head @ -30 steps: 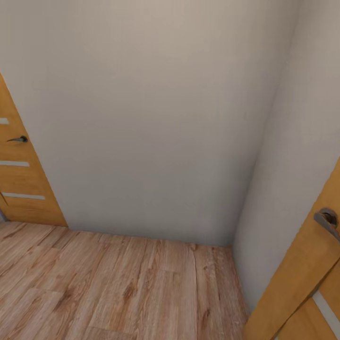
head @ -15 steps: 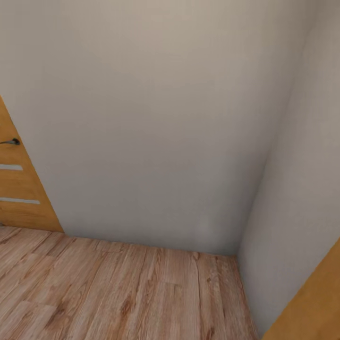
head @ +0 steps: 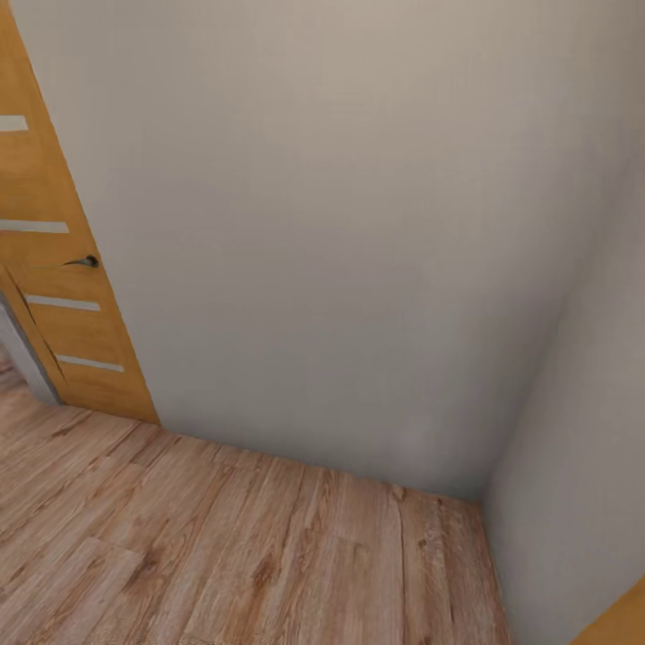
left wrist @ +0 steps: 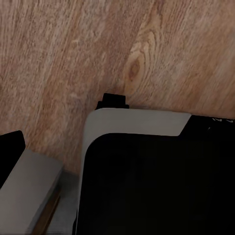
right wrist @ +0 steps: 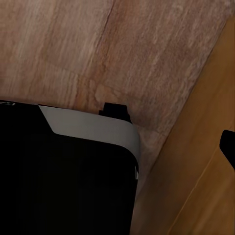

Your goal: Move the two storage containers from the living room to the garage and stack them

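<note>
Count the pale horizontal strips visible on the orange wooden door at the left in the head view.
4 pale strips on the orange wooden door: one near the top, one above the handle, two below it. More may lie outside the frame.

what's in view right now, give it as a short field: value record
place: indoor corner, robot in transit
floor: light wood plank floor
walls: plain cream wall ahead, meeting a side wall at the right
door: orange-wood door at the left, with pale horizontal strips and a dark lever handle
second wood panel: an orange edge at the lower right corner
robot base: dark body with grey trim above the planks in the left wrist view
storage containers: none in these views
grippers: state cannot be told
</note>
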Available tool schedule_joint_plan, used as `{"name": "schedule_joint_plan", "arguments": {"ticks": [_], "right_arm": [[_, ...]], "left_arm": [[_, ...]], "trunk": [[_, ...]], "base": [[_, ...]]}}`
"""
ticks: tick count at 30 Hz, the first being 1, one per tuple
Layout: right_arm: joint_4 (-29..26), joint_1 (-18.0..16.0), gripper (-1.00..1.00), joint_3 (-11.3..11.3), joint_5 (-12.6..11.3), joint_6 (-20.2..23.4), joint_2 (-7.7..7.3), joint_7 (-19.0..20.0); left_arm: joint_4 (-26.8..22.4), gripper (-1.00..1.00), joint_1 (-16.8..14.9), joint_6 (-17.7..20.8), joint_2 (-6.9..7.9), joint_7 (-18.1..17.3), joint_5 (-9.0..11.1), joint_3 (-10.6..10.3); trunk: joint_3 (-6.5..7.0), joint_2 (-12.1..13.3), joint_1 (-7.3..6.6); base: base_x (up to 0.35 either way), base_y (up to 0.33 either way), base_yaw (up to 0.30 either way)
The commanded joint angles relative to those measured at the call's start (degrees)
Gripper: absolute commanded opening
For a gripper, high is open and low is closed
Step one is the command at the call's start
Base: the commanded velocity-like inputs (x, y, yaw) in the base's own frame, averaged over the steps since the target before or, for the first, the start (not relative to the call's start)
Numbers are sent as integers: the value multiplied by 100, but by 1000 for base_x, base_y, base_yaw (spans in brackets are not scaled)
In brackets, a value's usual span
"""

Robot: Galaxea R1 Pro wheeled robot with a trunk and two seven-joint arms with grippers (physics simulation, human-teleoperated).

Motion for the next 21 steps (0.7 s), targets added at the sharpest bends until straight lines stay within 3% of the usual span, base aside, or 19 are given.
{"name": "schedule_joint_plan", "arguments": {"ticks": [1, 5, 21], "right_arm": [[18, -5, 100, 48, -54, -29, 2, -4], [16, -5, 100, 48, -54, -31, 2, -4], [18, -5, 100, 48, -54, -32, -3, -4]], "left_arm": [[7, 100, -4, -16, -2, 3, 45, -1], [7, 100, -4, -11, 1, 3, 45, -1], [7, 100, -4, -12, 1, 3, 45, -1]], "trunk": [[-6, -3, 0], [-6, -3, 0], [-6, -3, 0]], "base": [[0, 0, 158], [115, 39, 61], [282, 59, 1]]}}
